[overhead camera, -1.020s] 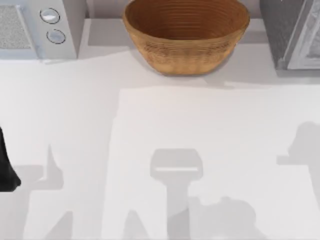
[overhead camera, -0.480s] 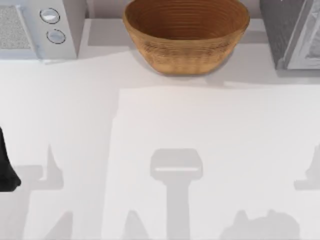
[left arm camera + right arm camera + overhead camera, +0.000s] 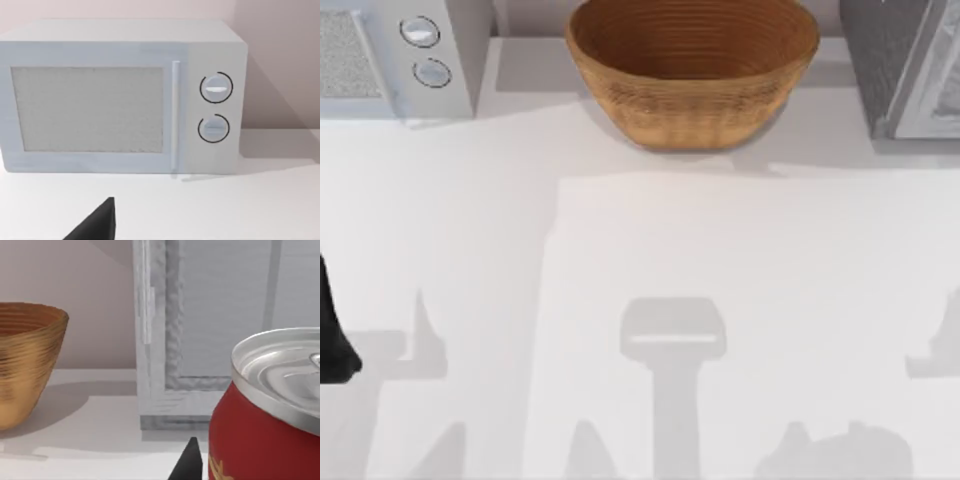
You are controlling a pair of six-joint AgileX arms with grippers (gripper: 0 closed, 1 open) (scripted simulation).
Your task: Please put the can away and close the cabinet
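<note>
Red can (image 3: 265, 415) looms close in the right wrist view, facing the grey cabinet (image 3: 210, 325); whether the right hand pinches it, I cannot tell. Left arm (image 3: 332, 330) idles at the bench's (image 3: 720, 250) left edge. Step: carrying; next, reach the cabinet.

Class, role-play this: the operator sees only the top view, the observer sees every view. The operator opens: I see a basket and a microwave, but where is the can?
Observer: The can is close in front of the right wrist camera.
Operator: What is behind it?
Observer: The grey cabinet, with the basket off to its side.
Operator: The left arm is at the left edge; what does it face?
Observer: The microwave front, with a vertical handle.
</note>
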